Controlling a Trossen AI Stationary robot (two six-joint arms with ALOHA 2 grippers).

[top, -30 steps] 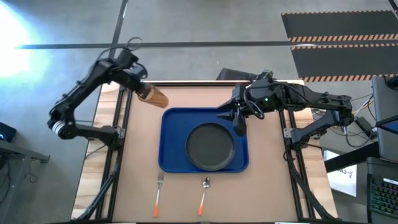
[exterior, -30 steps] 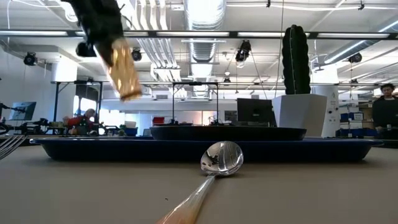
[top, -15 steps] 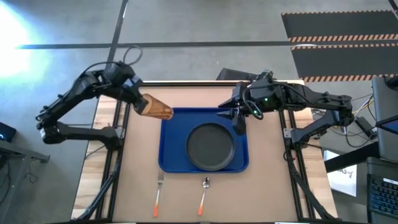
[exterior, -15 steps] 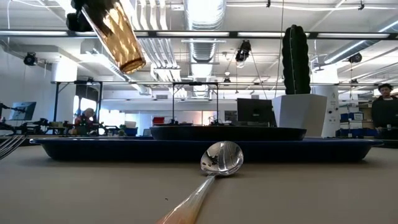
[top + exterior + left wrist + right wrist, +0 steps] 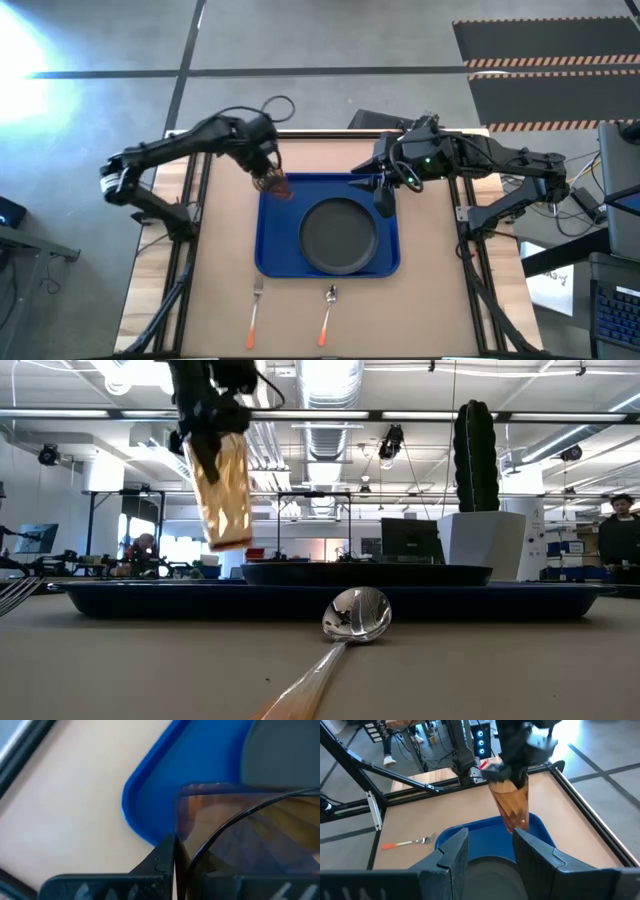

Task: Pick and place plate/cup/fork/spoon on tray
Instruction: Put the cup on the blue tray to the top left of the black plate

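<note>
Two utensils, fork (image 5: 254, 312) and spoon (image 5: 327, 314), off-tray (image 5: 275, 250).

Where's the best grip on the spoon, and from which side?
Probably the orange handle of the spoon, taken from straight above. It lies flat on the table in front of the tray, bowl toward the tray, so the straight handle suits a pinch across its width. The fork lies clear of it on the left.

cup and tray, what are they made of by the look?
Amber faceted cup held in the left claw: probably clear plastic, since ceiling lights show through it and its facets gleam. Large blue rectangular tray: likely moulded plastic, with uniform colour, rounded corners and a soft sheen.
</note>
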